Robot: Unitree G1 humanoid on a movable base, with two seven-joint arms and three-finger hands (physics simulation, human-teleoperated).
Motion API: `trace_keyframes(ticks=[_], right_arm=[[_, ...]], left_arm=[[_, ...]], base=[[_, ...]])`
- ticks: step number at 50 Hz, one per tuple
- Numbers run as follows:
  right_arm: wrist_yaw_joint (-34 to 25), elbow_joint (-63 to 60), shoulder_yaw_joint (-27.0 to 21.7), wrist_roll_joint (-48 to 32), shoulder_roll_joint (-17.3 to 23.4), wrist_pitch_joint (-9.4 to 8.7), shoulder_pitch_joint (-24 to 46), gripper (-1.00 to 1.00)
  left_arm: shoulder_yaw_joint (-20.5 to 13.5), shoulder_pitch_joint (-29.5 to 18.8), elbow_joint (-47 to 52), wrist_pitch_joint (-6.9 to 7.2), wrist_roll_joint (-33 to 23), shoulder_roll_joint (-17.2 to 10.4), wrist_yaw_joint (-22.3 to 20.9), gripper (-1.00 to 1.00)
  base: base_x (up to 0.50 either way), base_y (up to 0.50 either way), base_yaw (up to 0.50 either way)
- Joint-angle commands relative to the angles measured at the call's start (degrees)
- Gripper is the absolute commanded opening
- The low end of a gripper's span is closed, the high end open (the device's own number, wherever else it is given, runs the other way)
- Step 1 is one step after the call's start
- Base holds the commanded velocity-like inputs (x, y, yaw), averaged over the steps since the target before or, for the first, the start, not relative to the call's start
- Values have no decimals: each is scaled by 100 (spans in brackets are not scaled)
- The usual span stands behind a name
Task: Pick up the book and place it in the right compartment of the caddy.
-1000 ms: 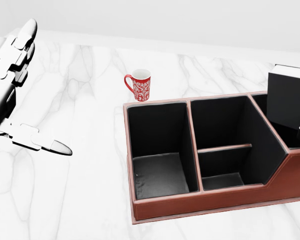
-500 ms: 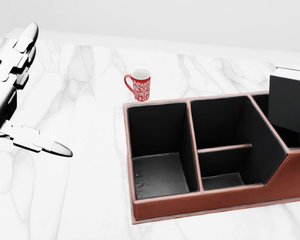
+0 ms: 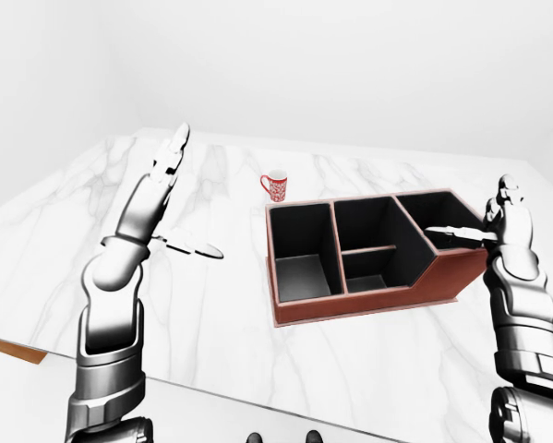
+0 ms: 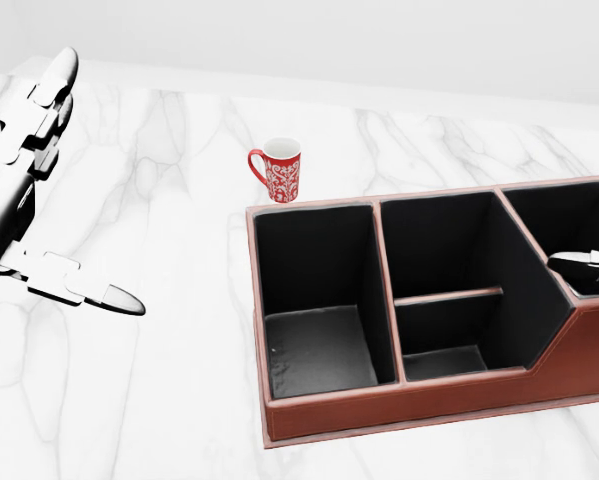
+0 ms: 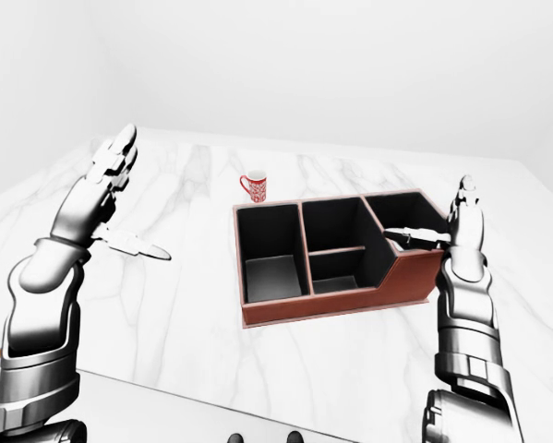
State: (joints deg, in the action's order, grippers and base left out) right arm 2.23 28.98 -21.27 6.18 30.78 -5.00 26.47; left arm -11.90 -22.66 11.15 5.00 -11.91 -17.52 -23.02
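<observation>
We see no book; our spread right hand (image 5: 459, 221) hovers at the brown leather caddy's (image 4: 419, 405) three-o'clock compartment, placement seemingly done.

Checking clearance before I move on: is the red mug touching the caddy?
Apart. The head view shows white marble between the mug and the caddy rim.

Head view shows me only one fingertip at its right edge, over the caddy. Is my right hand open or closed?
Observer: Open. The right hand stands upright beside the right end of the caddy, fingers spread, holding nothing.
Operator: Then where is the book?
Observer: It shows in neither eye view. One finger reaches over the right compartment, whose inside is dark from here, so I cannot tell what lies in it.
</observation>
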Motion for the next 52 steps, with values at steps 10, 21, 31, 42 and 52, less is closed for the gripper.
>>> trace_keyframes(ticks=[10, 21, 31, 42, 52], right_arm=[[-45, -665, -128, 56, 205, 0, 68, 100], [-288, -2099, -262, 19, 1080, 0, 1211, 100], [-355, -2760, -260, 217, 1754, 0, 2069, 100], [-165, -3524, -401, 764, 2297, 0, 2454, 100], [149, -4085, -221, 1432, 2978, 0, 3296, 100]], left_arm=[[-93, -211, 359, 0, 120, -66, -45, 100], [-501, -1501, 201, 0, 464, -866, 92, 100], [-712, -2374, 372, 0, 1203, -1578, 420, 100], [-916, -2799, 524, 0, 2188, -2118, 995, 100], [-1149, -2841, 909, 0, 2940, -2453, 1434, 100]], base=[[0, 0, 0], [0, 0, 0], [0, 0, 0], [0, 0, 0], [0, 0, 0]])
